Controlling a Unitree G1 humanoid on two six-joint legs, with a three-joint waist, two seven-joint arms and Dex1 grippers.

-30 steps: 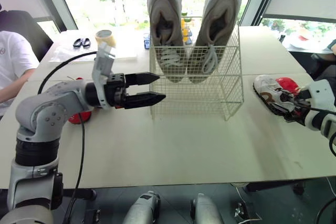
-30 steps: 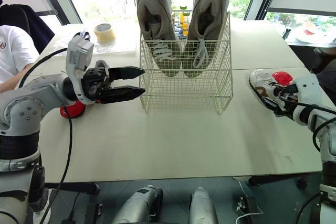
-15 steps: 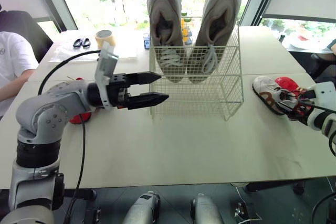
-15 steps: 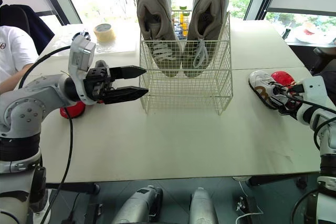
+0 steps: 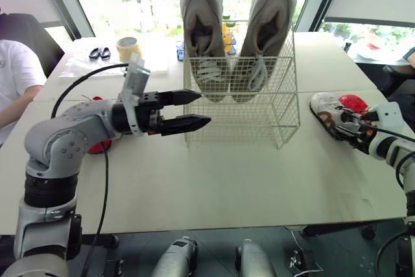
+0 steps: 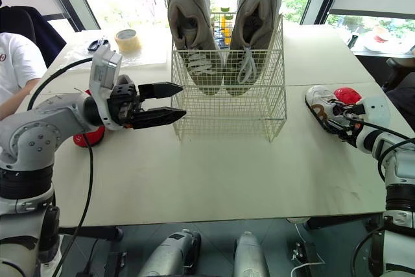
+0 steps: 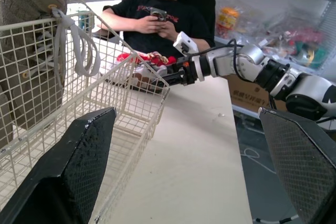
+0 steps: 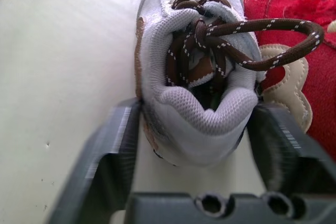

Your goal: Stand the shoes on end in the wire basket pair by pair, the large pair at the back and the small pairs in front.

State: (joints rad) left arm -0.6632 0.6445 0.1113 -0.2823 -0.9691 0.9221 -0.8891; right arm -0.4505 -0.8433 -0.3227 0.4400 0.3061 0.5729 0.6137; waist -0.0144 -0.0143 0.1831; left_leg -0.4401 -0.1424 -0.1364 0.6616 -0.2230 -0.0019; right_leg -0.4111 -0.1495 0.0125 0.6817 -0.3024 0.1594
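**Head views.**
- Item 1: basket (image 5: 285,111), wire, mid-table. The large pair (image 5: 202,37) stands toe-down at its back, heels above the rim. The front section holds nothing.
- Item 2: white shoe (image 5: 329,113), small, with brown laces. It lies on its sole to the right of the basket and well apart from it. A red shoe (image 5: 353,102) lies against its far side. My right gripper (image 5: 355,135) is at its heel.
- Item 3: second red shoe (image 5: 97,146), behind my left forearm, to the left of the basket.
- My left gripper (image 5: 203,109) hovers just beside the basket's left front corner, jaws spread and holding nothing.
- Sundries, far left of the table: tape roll (image 5: 130,47), scissors (image 5: 99,52).

**Left wrist view.**
- Both fingers stand wide apart with bare table between them, and the basket wall runs alongside one.
- A lace of the large pair hangs over the wire.
- Across the table, my right arm reaches to the two shoes, with a seated person (image 7: 157,19) behind it.

**Right wrist view.**
- The jaws pinch the white shoe across the heel, one pad on each side, with the padded collar between them.
- A loose lace loop lies over onto the red shoe.

**Handling, my estimate.**
- The white shoe is light, and its upper and collar are soft mesh that will squash under pressure. The sole and heel cup are probably stiffer.
- I judge the best hold to be low on the heel, near the sole, so the shoe hangs toe-down for the basket front.
- The lace loop is the nuisance (it could catch on the wire or drag the red shoe).
- The neighbouring red shoe touches the white one, so I expect to lift straight up.
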